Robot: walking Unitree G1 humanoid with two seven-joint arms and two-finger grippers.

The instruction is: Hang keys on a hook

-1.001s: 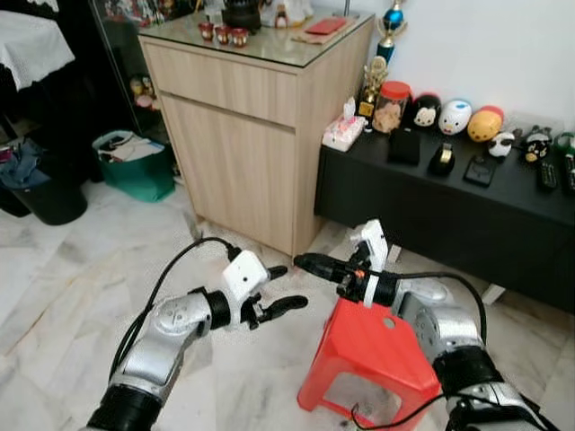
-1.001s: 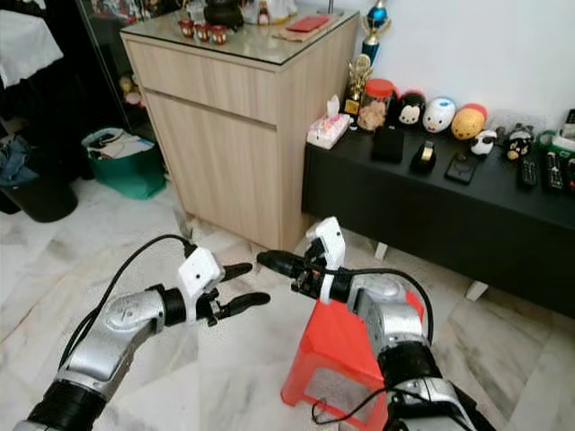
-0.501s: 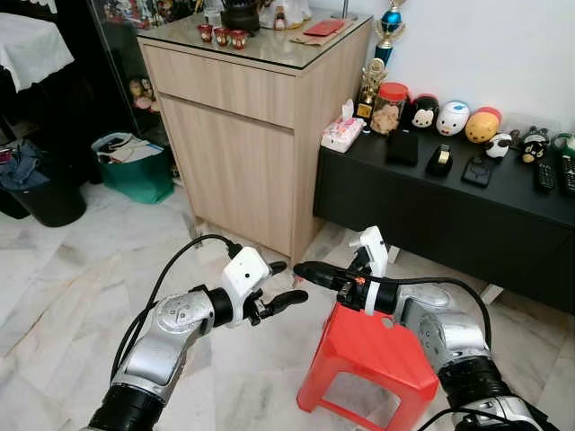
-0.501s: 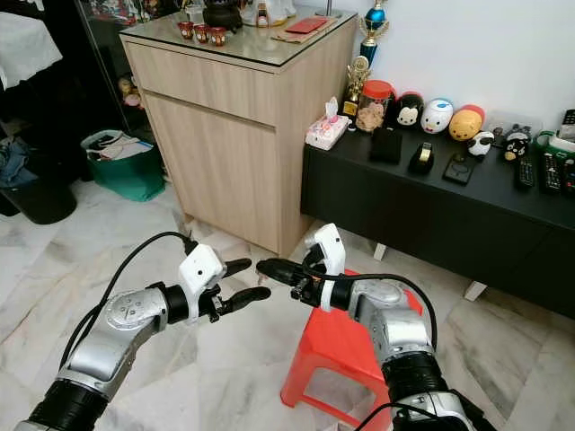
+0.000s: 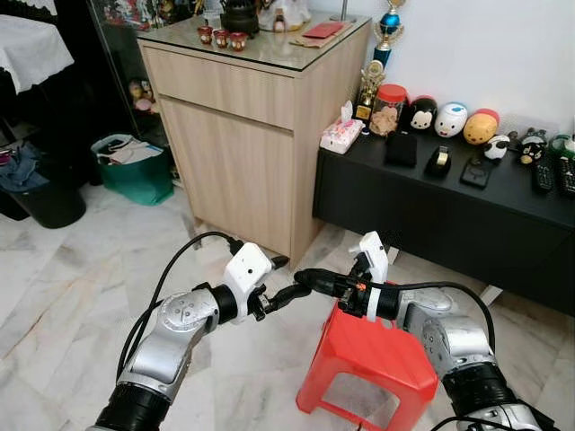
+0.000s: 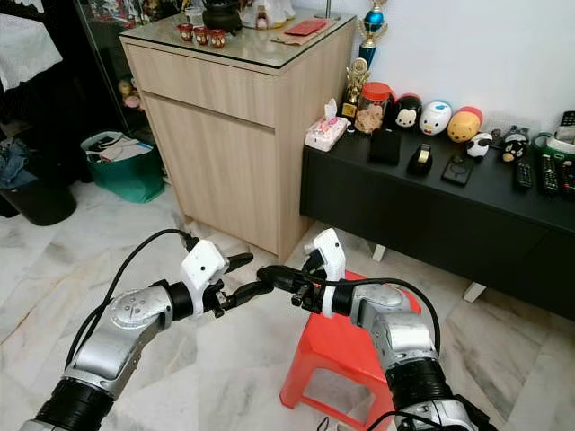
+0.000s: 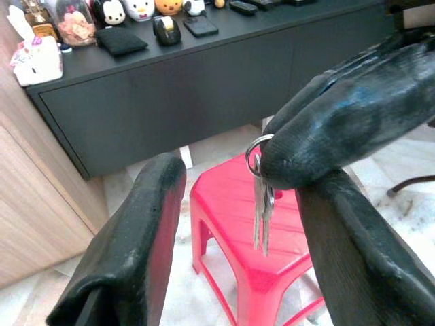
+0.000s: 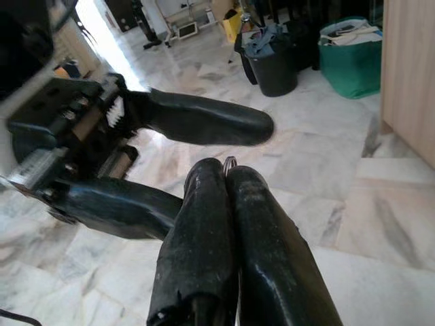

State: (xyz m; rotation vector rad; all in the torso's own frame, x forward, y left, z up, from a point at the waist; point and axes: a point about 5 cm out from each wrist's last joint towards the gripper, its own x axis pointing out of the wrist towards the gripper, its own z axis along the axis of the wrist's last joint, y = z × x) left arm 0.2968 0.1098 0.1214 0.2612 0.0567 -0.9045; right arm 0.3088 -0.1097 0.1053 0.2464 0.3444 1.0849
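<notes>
silver keys (image 7: 261, 207), black fingers (image 7: 346, 112), red stool (image 5: 373, 356), black sideboard (image 5: 467, 211), pale wood cabinet (image 5: 234, 126).

We see a marble floor (image 5: 63, 269) carrying a red stool (image 5: 368, 364), a wooden cabinet (image 5: 243, 135), a green basket (image 5: 135, 166) and a low black bench (image 5: 467, 215) with figurines (image 5: 452, 118).

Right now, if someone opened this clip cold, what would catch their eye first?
The two grippers meeting tip to tip in mid-air above the marble floor: the right gripper pinches a small bunch of silver keys on a ring, held between the spread fingers of the left gripper. Just below stands a bright red plastic stool, with a light wooden cabinet behind.
</notes>
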